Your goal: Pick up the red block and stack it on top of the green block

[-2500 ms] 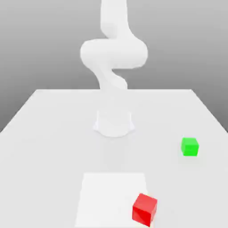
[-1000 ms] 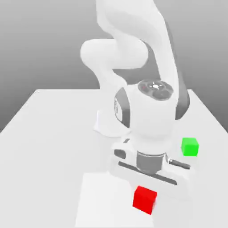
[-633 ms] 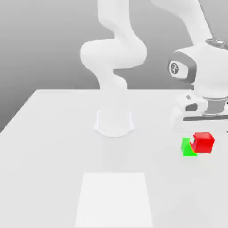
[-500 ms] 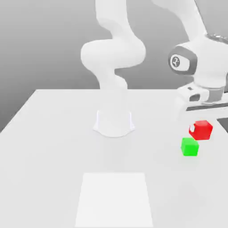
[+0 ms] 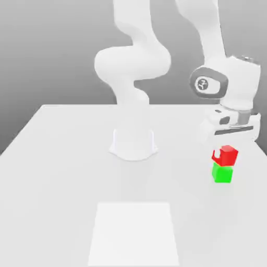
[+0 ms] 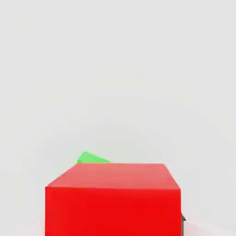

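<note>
The red block (image 5: 227, 155) hangs in my gripper (image 5: 225, 154), which is shut on it at the exterior view's right. One white fingertip (image 5: 215, 155) shows against the block's left face. Straight below sits the green block (image 5: 222, 174) on the white table (image 5: 62, 172). The red block's underside is at the green block's top, and I cannot tell whether they touch. In the hand view the red block (image 6: 113, 198) is large and close, and a sliver of the green block (image 6: 92, 158) peeks out from behind its far edge.
The arm's round white base (image 5: 133, 143) stands at the table's middle. A paler square patch (image 5: 133, 232) marks the table near its front edge. The table's right edge runs close to the two blocks.
The gripper has carried the red block from the front of the table up and to the right. In the last half second it shifted left and down to sit over the green block.
</note>
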Controlling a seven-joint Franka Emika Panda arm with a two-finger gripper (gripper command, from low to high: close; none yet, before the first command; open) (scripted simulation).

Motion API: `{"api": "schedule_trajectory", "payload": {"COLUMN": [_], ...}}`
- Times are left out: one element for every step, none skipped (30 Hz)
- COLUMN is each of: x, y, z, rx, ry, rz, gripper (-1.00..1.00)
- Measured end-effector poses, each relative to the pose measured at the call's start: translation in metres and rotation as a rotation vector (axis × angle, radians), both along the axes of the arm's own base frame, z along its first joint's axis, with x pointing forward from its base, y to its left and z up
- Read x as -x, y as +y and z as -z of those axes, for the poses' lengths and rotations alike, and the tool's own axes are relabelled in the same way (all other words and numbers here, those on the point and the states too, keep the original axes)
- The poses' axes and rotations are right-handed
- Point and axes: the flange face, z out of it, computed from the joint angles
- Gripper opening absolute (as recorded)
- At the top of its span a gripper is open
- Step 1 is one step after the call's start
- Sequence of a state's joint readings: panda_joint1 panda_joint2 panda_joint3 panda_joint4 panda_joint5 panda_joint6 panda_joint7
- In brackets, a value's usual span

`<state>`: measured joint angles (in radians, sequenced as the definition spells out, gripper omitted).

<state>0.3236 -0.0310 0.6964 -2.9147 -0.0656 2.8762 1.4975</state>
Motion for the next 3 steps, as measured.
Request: {"api": "schedule_trajectory", "payload": {"x": [0.001, 0.0022, 0.0033], "y": [0.0, -0.0001, -0.0002], "z": [0.0038, 0.0075, 0.0107], "rx": [-0.007, -0.016, -0.024], "ry": [0.005, 0.011, 0.017], "rz": [0.0, 0.001, 0.002], "gripper": [-1.0, -1.0, 1.0]}}
